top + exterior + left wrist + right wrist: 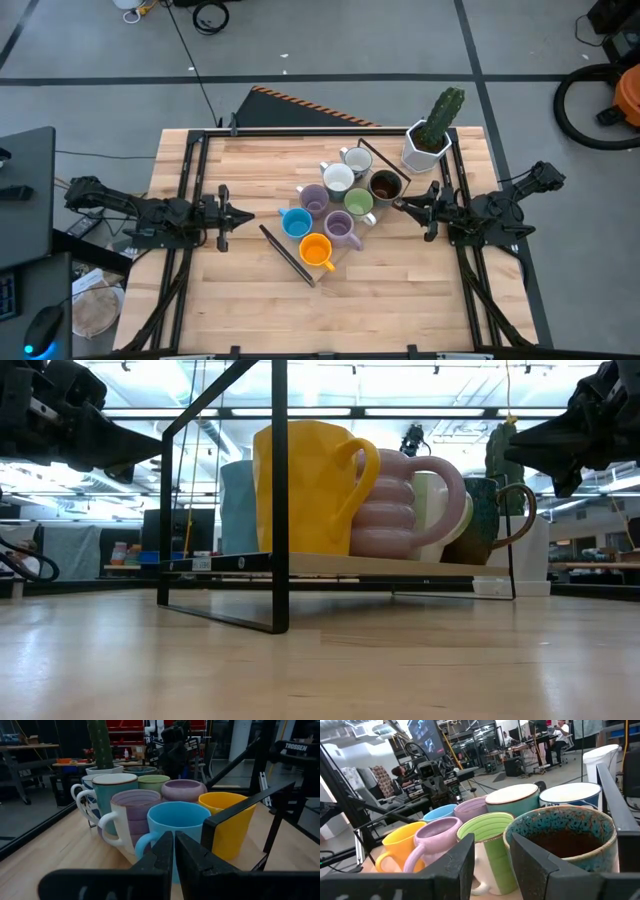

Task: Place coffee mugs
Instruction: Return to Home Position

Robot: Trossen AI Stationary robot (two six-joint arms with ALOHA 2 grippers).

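Note:
Eight mugs stand upright and close together on a low wooden shelf in a black frame (288,256) at mid-table: two white/grey (338,180) (357,160), dark brown (385,185), green (359,203), two lilac (313,198) (340,228), blue (296,223) and orange (316,250). My left gripper (250,215) is shut and empty, level, just left of the blue mug (175,822). My right gripper (398,205) is open and empty, level, close to the right of the brown mug (560,837), its fingers short of it.
A white faceted pot with a green cactus (428,140) stands at the far right, behind the mugs. Black frame rails (190,200) (462,190) run along both sides of the table. Bare wood lies in front of the shelf, toward the near edge.

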